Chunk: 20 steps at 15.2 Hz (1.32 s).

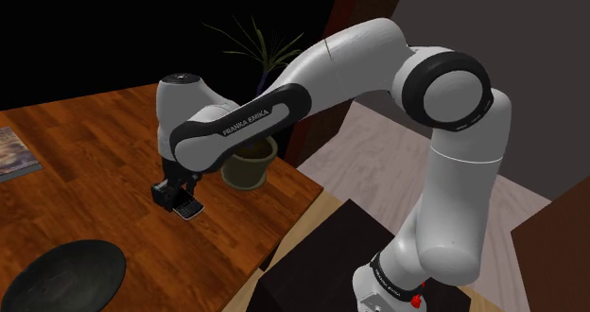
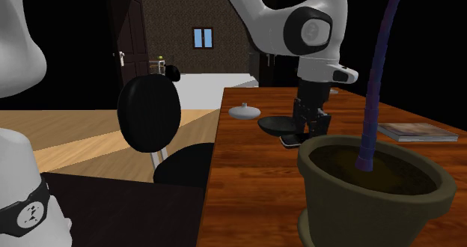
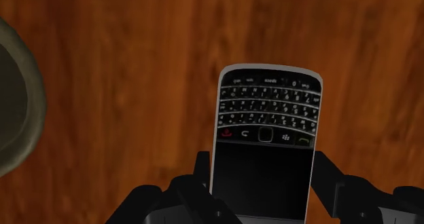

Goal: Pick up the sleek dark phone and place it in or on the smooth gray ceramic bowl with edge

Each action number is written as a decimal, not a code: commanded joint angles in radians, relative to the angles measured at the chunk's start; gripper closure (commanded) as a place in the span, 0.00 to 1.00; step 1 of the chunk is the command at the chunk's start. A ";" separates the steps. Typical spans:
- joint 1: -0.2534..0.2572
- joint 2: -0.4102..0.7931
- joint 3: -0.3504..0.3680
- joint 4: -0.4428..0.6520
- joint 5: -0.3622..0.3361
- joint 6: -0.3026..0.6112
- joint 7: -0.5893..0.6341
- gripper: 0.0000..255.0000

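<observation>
A black phone point(image 3: 265, 148) with a silver rim and a small keyboard lies face up between my gripper's point(image 3: 261, 170) fingers, which press on both of its long edges. In the shoulder view the gripper point(image 1: 180, 199) is down at the wooden table point(image 1: 104, 197) with the phone point(image 1: 190, 209) sticking out beneath it, at or just above the surface. The bowl point(image 1: 66, 272) is a dark, shallow dish at the shoulder view's lower left, well apart from the gripper. In the second exterior view the bowl point(image 2: 275, 123) sits just behind the gripper point(image 2: 305, 132) and phone point(image 2: 293, 140).
An olive plant pot point(image 1: 248, 164) stands close beside the gripper near the table's edge; its rim point(image 3: 20, 107) shows by the fingers. A book point(image 1: 14, 154) lies at the far left. A small white object point(image 2: 245, 111) sits beyond the bowl. A black chair point(image 2: 150, 114) stands off the table.
</observation>
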 commanded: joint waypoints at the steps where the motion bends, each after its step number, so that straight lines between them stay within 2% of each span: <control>1: -0.003 -0.018 0.004 0.005 0.007 -0.023 -0.003 1.00; 9: -0.011 -0.076 0.014 0.031 0.028 -0.104 -0.013 1.00; 15: 0.096 0.028 0.035 0.183 -0.016 -0.154 0.124 1.00; 20: 0.195 0.136 0.041 0.352 -0.054 -0.215 0.226 1.00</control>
